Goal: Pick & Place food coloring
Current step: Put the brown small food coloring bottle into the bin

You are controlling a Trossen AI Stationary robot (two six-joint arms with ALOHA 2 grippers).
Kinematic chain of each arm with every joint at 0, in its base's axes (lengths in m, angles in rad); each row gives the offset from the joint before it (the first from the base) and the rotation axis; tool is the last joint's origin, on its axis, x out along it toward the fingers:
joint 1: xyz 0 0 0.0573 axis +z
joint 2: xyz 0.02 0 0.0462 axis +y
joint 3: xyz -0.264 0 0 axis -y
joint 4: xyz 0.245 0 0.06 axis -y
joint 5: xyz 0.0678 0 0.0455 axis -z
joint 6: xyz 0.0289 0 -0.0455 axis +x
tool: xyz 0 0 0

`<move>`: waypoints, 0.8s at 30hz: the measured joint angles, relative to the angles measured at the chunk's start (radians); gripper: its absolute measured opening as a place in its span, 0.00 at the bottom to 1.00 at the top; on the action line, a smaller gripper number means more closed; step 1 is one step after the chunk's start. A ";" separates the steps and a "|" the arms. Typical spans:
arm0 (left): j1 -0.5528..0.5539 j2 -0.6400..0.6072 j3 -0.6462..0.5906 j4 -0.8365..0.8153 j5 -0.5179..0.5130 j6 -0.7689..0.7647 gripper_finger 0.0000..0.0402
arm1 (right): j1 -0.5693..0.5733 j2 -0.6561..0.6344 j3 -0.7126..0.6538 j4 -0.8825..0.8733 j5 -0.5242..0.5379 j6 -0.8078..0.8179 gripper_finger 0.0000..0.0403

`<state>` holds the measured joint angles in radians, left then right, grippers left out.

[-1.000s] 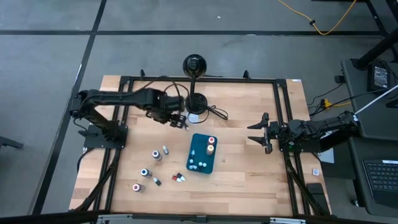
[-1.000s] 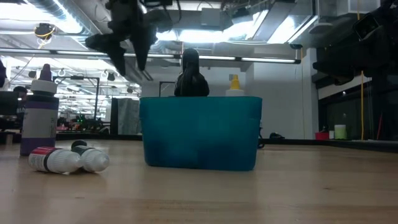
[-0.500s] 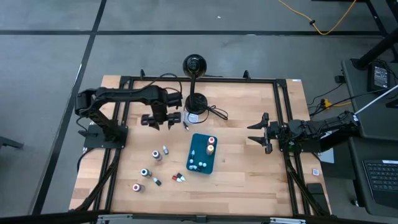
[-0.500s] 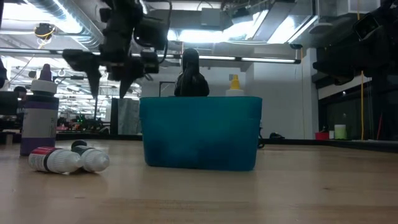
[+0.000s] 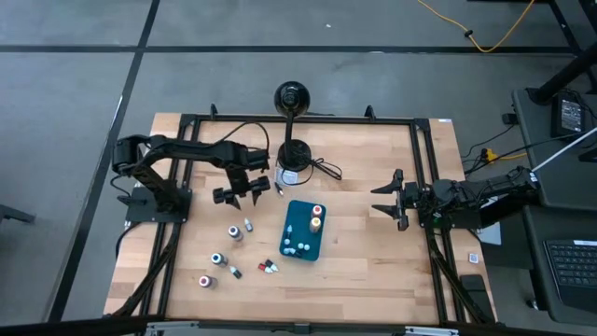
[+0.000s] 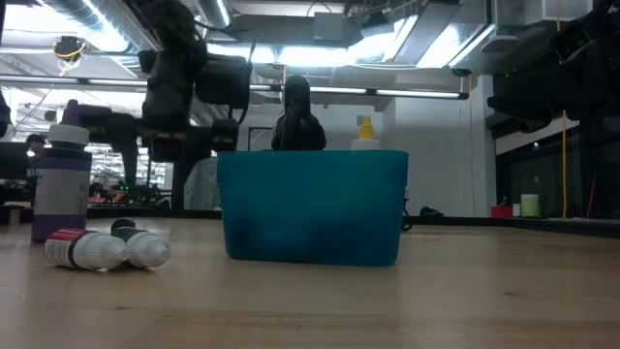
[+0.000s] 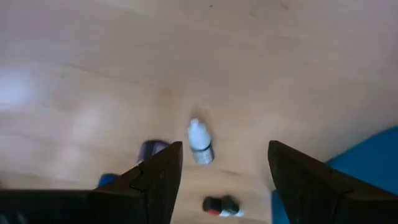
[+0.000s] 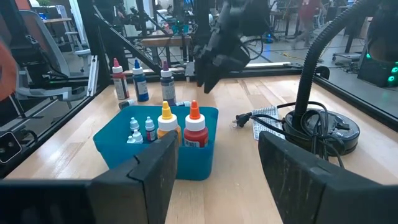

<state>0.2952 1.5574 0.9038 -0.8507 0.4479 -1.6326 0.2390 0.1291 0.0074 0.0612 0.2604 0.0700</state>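
One white-capped bottle (image 7: 200, 142) on bare wood beyond open left tool (image 7: 224, 171).

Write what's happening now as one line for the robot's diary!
left gripper: open, empty, above loose bottles | right gripper: open, waiting at table's right edge | teal tray: some bottles inside

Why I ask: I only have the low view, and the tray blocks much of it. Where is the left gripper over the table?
Observer: The left gripper hangs open above the wood, to the left of the teal tray.
Operator: What is in front of it?
Observer: Its wrist view shows a white-capped bottle on the wood, framed between its fingers.
Operator: And the right arm?
Observer: The right gripper waits open at the table's right edge, holding nothing.
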 joint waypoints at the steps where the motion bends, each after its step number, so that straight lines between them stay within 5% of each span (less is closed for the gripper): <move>1: -0.001 0.001 -0.013 0.022 0.000 -0.014 0.57 | 0.000 0.000 0.000 0.000 0.000 0.000 0.55; 24: -0.079 0.116 -0.115 0.186 0.112 -0.097 0.57 | 0.000 0.000 0.000 0.000 0.000 0.000 0.55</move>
<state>0.2165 1.6733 0.7892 -0.6643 0.5598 -1.7292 0.2389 0.1287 0.0074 0.0611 0.2604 0.0700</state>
